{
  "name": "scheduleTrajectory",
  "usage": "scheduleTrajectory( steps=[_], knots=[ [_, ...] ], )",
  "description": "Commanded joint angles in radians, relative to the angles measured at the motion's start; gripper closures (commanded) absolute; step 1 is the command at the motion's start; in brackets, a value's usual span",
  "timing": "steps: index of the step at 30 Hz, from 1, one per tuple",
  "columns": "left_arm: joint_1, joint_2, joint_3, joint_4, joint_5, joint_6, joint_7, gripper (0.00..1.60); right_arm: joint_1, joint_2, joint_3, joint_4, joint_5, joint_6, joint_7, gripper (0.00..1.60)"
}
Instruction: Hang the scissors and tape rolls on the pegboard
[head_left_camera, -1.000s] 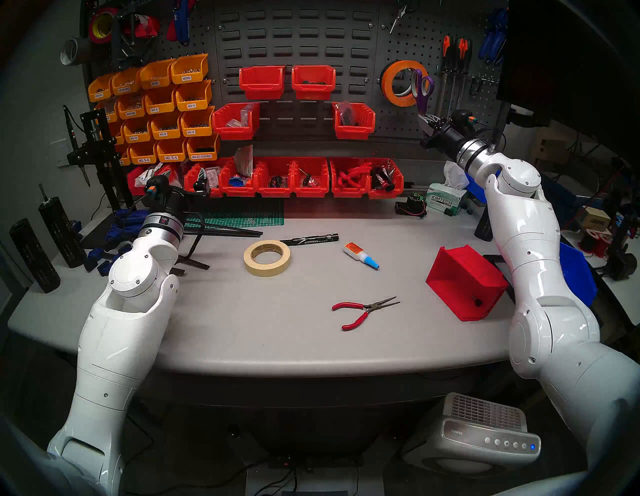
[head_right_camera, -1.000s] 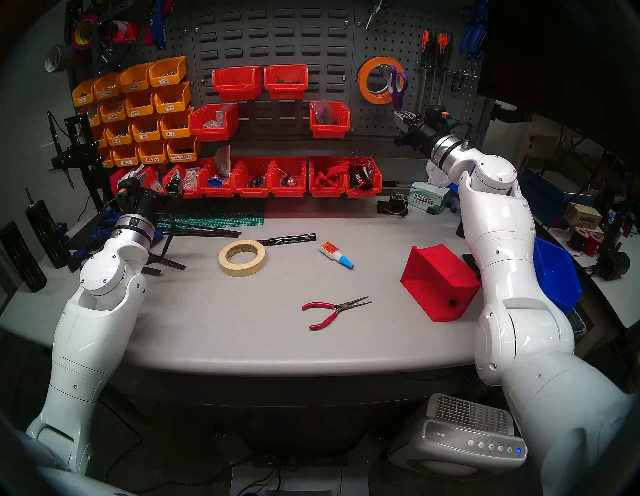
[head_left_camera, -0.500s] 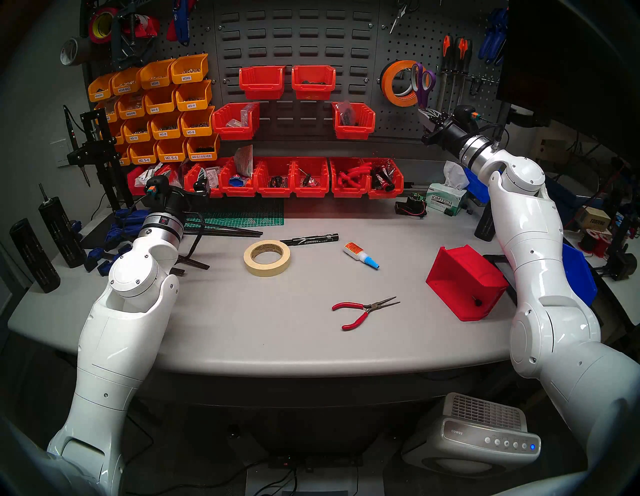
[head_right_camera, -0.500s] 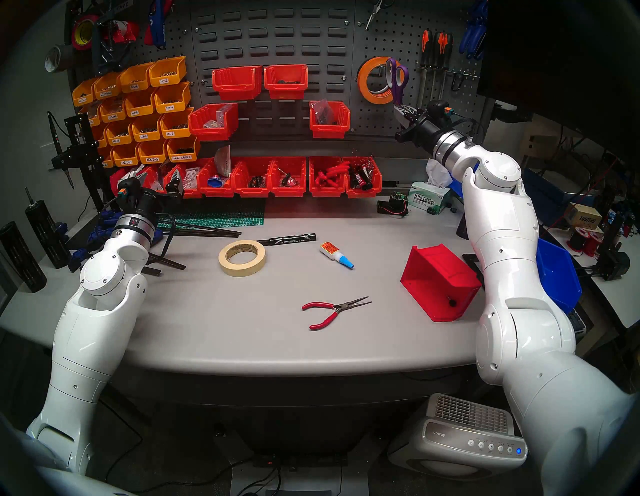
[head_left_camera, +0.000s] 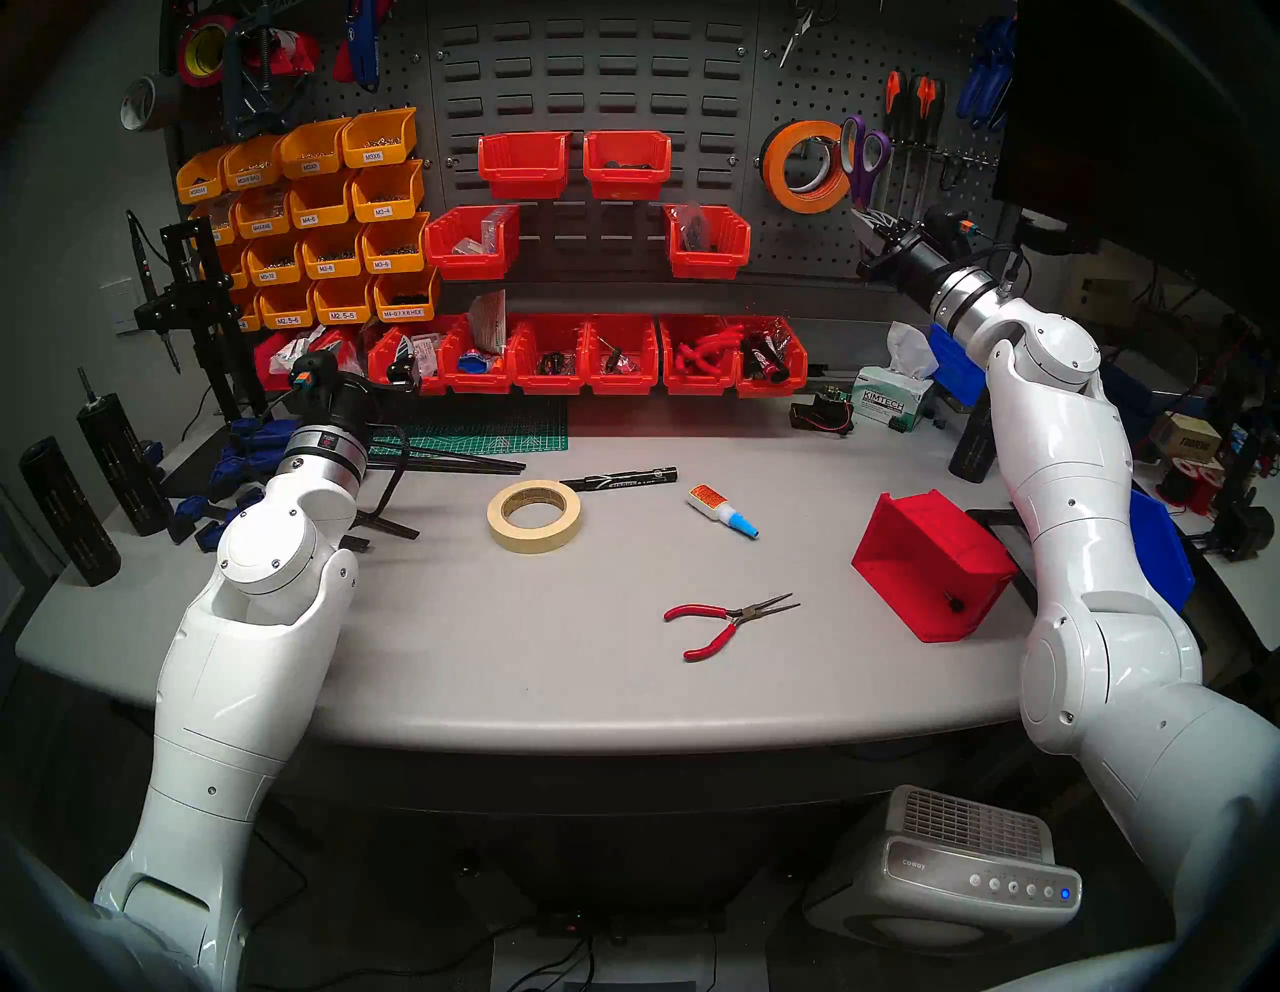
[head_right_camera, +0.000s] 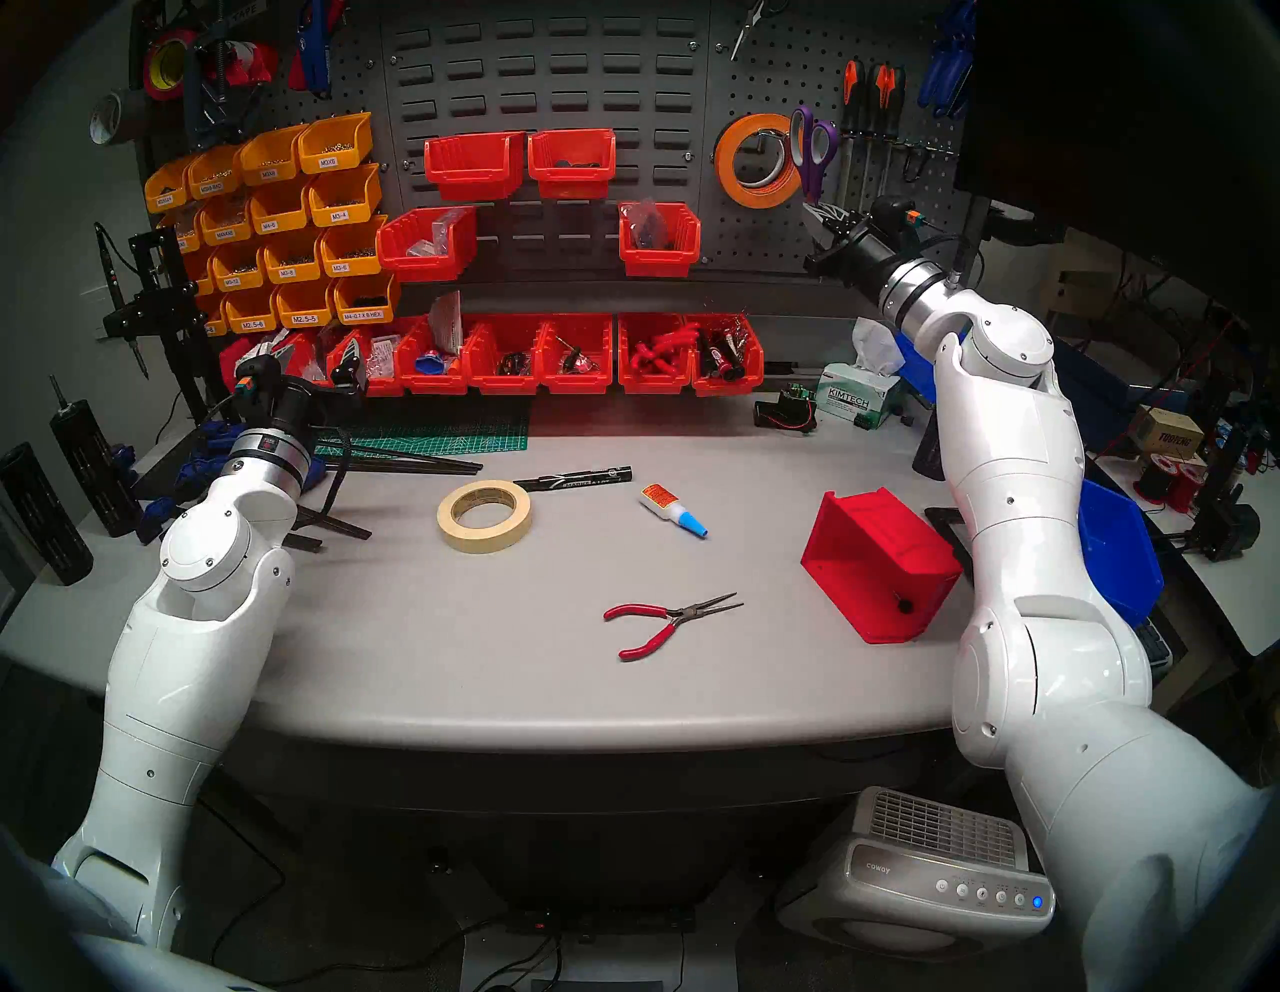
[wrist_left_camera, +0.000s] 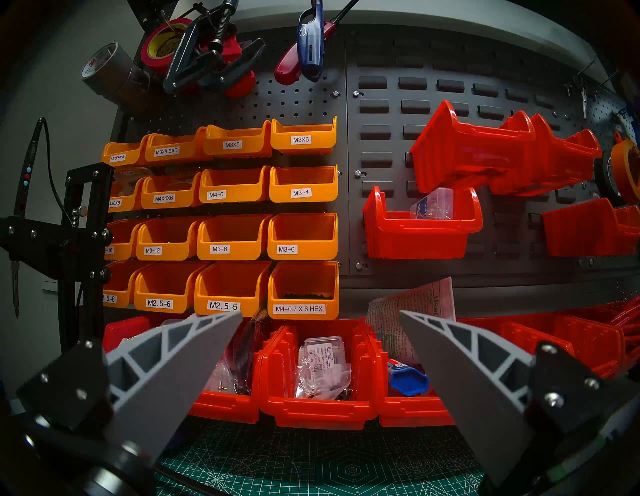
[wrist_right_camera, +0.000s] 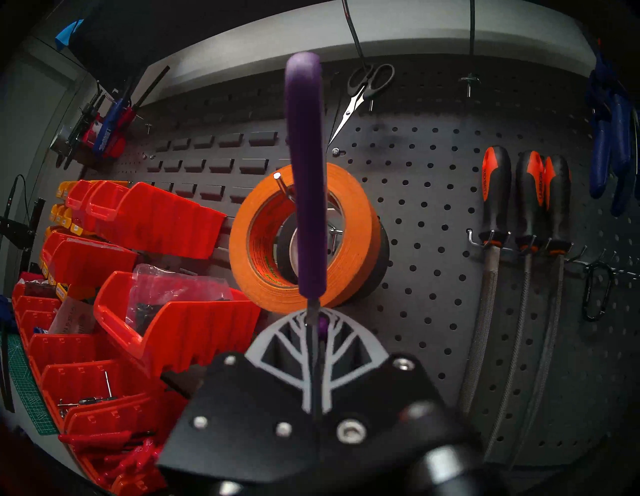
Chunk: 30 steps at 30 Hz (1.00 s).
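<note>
My right gripper (head_left_camera: 871, 225) (wrist_right_camera: 313, 318) is shut on the blades of the purple-handled scissors (head_left_camera: 864, 156) (wrist_right_camera: 306, 173). It holds them handles up in front of the dark pegboard (head_left_camera: 817, 90) (wrist_right_camera: 433, 207), at the right edge of the orange tape roll (head_left_camera: 779, 173) (wrist_right_camera: 353, 221). That roll hangs on a wire hook, with a black roll (wrist_right_camera: 381, 263) behind it. A cream masking-tape roll (head_left_camera: 533, 544) lies flat on the grey table (head_left_camera: 485, 658). My left gripper (head_left_camera: 409, 360) (wrist_left_camera: 320, 317) is open and empty, low at the back left before the red bins.
On the table lie red-handled pliers (head_left_camera: 720, 620), a glue bottle (head_left_camera: 720, 512), a black marker (head_left_camera: 620, 479) and a tipped red bin (head_left_camera: 928, 568). Files with orange-and-black handles (wrist_right_camera: 526, 194) hang just right of the scissors. Small metal scissors (wrist_right_camera: 367, 86) hang above.
My right gripper has carried the scissors up and to the right, from in front of the orange roll's opening to its right edge. The left arm has not moved.
</note>
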Motion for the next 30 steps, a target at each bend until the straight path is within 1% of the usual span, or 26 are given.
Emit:
scheduleTrajectory(
  steps=[1,16,30],
  knots=[
    [-0.03,0.001,-0.013,-0.029,-0.002,-0.013,0.002,0.0,0.048,0.003,0.01,-0.015,0.011,0.003,0.002,1.6],
    [-0.03,0.001,-0.013,-0.029,-0.002,-0.012,0.002,0.0,0.061,-0.008,-0.01,-0.002,-0.017,-0.009,-0.034,1.6],
    [-0.03,0.002,-0.013,-0.029,-0.002,-0.012,0.002,0.0,0.08,-0.039,-0.037,0.009,-0.057,-0.02,-0.074,1.6]
  ],
)
